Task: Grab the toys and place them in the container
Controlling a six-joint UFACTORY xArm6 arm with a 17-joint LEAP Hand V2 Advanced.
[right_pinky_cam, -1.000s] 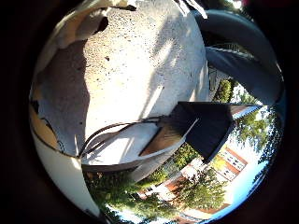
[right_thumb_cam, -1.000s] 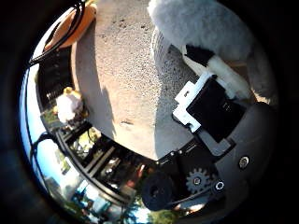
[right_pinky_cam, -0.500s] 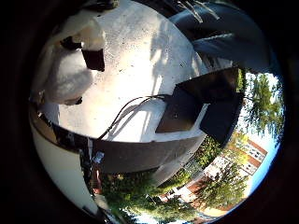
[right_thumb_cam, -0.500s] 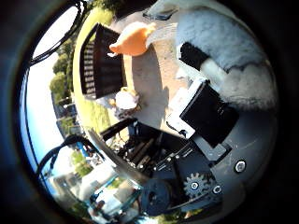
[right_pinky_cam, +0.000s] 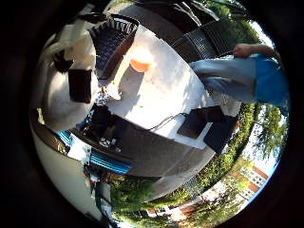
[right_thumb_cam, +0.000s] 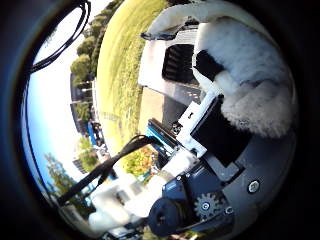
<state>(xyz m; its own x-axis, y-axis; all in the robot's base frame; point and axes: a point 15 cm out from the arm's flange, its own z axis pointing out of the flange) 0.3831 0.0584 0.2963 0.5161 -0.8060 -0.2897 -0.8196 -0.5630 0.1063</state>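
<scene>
My hand (right_thumb_cam: 210, 145) is shut on a white fluffy plush toy (right_thumb_cam: 250, 70), which fills much of the thumb side view and lies close against the palm. Black fingers (right_pinky_cam: 80, 85) curl across the same plush. I am raised above a pale stone table (right_pinky_cam: 161, 95). A dark slatted container (right_pinky_cam: 111, 40) stands on the table near its edge. Beside it on the tabletop lies an orange toy (right_pinky_cam: 140, 61), apart from my hand.
A dark flat box (right_pinky_cam: 202, 123) sits on the table near the corner away from the container. Blue items (right_pinky_cam: 107, 161) lie below the table's edge. Grass (right_thumb_cam: 117, 75) stretches out beyond the table.
The views have swung as my hand rose and turned with the plush held in it. The container and the orange toy now show in the little finger side view.
</scene>
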